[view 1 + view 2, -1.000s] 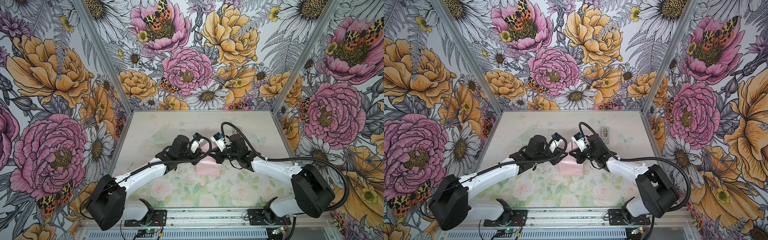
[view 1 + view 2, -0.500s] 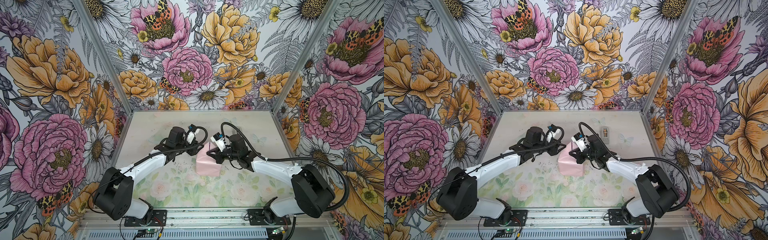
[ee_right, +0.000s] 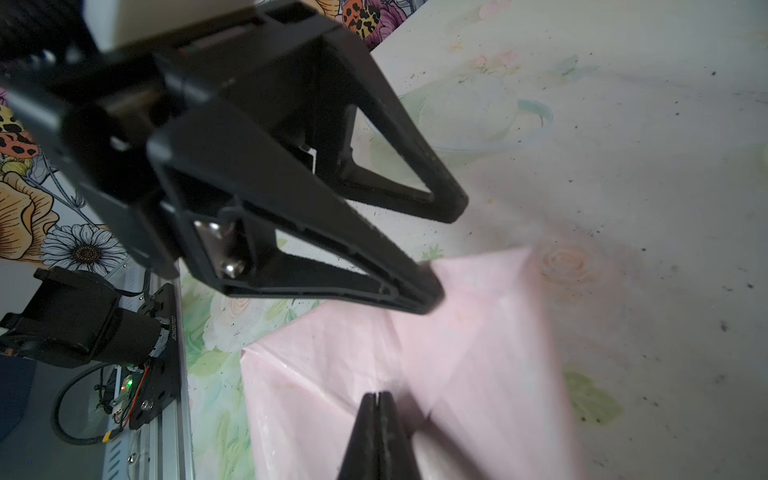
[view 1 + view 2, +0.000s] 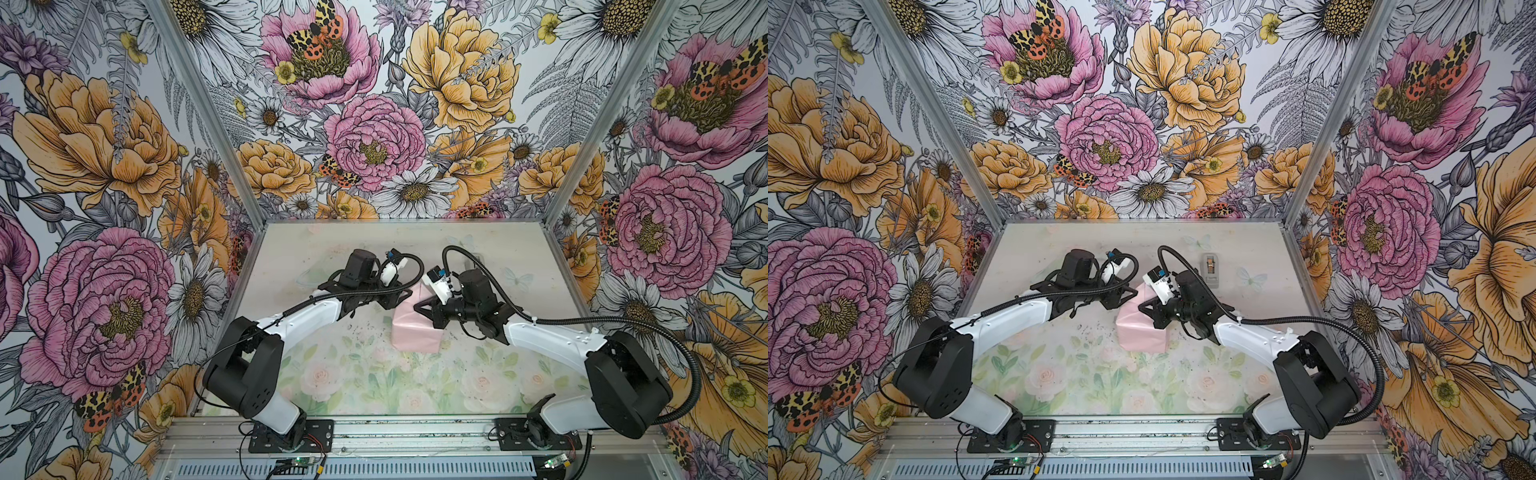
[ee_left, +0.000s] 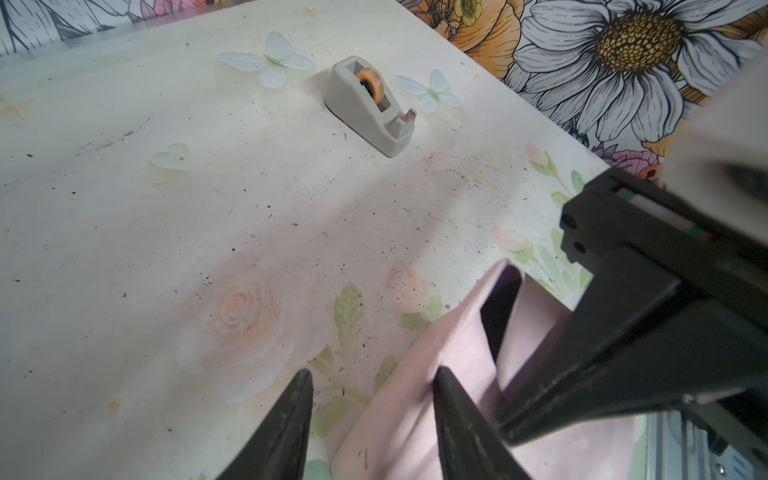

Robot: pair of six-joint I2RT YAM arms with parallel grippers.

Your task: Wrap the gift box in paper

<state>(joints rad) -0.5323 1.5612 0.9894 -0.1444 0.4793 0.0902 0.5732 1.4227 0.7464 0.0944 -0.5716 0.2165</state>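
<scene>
Near the tape dispenser, that thin floppy paper tears easy, so pinch its flap edge with your spread left gripper while the pressed-together right gripper rests on it.

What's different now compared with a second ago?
The left gripper and its arm shifted a little toward the far wall, uncovering more of the pink paper; its jaws stand open. The right gripper stayed shut with its tips on the paper. The paper and the tape dispenser did not move.
</scene>
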